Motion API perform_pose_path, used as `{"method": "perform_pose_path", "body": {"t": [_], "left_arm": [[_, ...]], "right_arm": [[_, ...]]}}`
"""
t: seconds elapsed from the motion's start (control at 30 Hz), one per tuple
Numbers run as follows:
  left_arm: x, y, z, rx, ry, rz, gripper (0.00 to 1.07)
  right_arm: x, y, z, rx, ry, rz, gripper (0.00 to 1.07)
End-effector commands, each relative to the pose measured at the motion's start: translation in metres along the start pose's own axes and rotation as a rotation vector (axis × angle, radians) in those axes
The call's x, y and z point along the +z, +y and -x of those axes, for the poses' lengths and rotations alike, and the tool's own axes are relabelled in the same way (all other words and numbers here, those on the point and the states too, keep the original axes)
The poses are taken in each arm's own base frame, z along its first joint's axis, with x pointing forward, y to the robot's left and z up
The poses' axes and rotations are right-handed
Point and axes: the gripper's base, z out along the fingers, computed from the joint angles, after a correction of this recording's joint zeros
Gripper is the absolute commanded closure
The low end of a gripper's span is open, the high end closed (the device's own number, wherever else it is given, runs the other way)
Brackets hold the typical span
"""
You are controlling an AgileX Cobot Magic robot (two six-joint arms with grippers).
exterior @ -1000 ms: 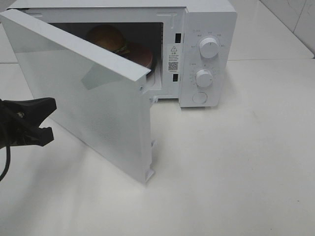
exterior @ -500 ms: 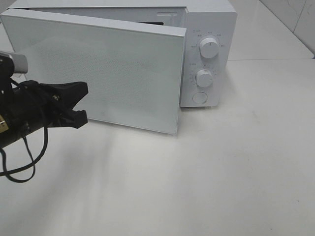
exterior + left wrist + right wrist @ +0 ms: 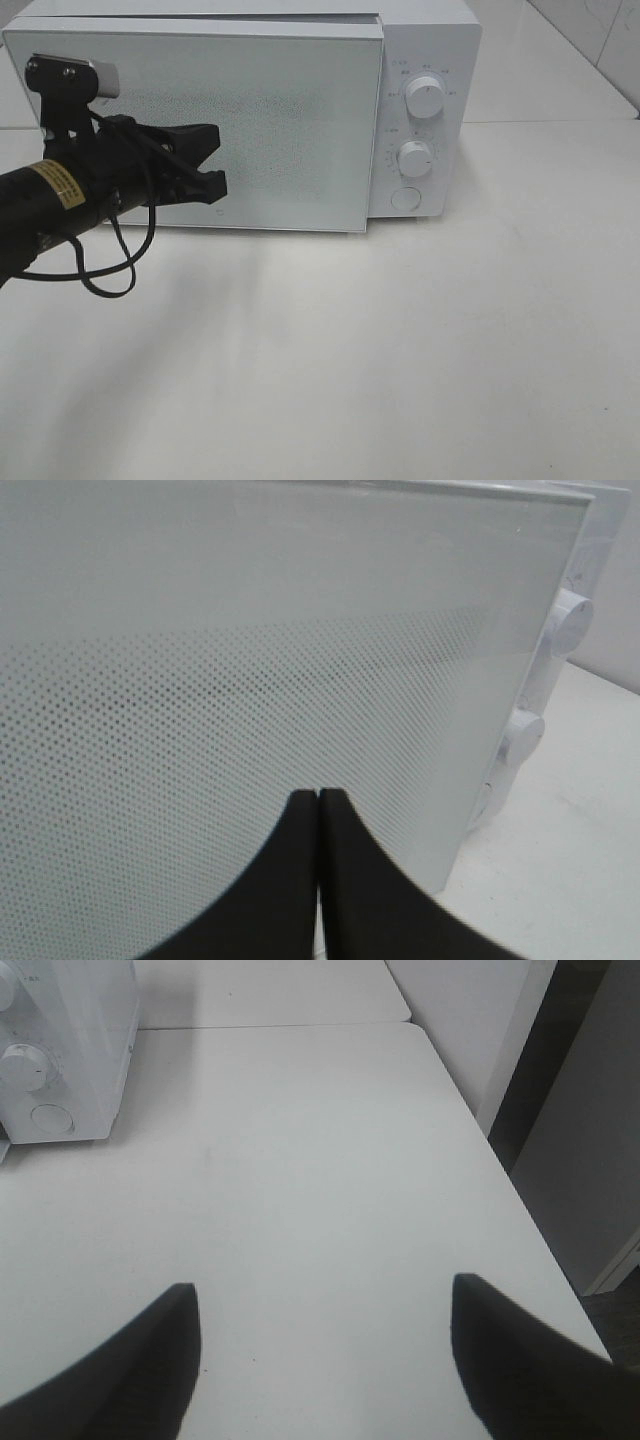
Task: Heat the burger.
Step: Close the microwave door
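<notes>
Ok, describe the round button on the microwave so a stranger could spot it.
Find the white microwave; its control panel sits right of the door. Under the two protruding knobs is the button: flat, the lowest of three circles.

A smooth white counter (image 3: 430,340) carries one white microwave (image 3: 290,120) toward the back, with two round knobs (image 3: 425,98) on its front.

The left arm (image 3: 25,215) reaches in from the left side, stretched almost level, camera (image 3: 85,75) perched on its wrist, a black cable (image 3: 100,288) looping beneath. The left hand (image 3: 214,165) (image 3: 318,800) points straight ahead, fingers (image 3: 275,880) pressed together tip to tip, fully closed. And the right hand (image 3: 322,1295) tilts downward, jaws spread wide apart.
</notes>
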Motion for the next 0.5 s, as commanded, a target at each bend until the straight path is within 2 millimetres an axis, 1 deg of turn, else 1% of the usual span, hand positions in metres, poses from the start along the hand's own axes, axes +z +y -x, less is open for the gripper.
{"method": "perform_pose_path", "body": {"t": [0.03, 0.1, 0.13, 0.2, 0.3, 0.37, 0.47, 0.5], "left_arm": [[0.008, -0.001, 0.008, -0.006, -0.009, 0.0, 1.07], [0.015, -0.001, 0.017, -0.007, -0.026, 0.001, 1.07], [0.015, -0.001, 0.017, -0.007, -0.026, 0.001, 1.07], [0.028, 0.001, 0.028, -0.001, -0.019, 0.012, 1.07], [0.032, 0.001, 0.03, 0.0, -0.012, 0.012, 1.07], [0.044, -0.006, 0.033, 0.012, 0.005, -0.005, 1.07], [0.048, -0.009, 0.033, 0.019, 0.012, -0.009, 1.07], [0.054, -0.014, 0.032, 0.025, 0.018, -0.023, 1.07]], "right_arm": [[-0.003, -0.001, -0.002, 0.001, -0.026, -0.012, 0.38], [-0.003, -0.001, -0.002, 0.001, -0.026, -0.012, 0.38], [-0.003, -0.001, -0.002, 0.001, -0.026, -0.012, 0.38], [-0.003, -0.001, -0.002, 0.001, -0.026, -0.012, 0.38], [-0.003, -0.001, -0.002, 0.001, -0.026, -0.012, 0.38], [-0.003, -0.001, -0.002, 0.001, -0.026, -0.012, 0.38], [-0.003, -0.001, -0.002, 0.001, -0.026, -0.012, 0.38], [-0.003, -0.001, -0.002, 0.001, -0.026, -0.012, 0.38]]}}
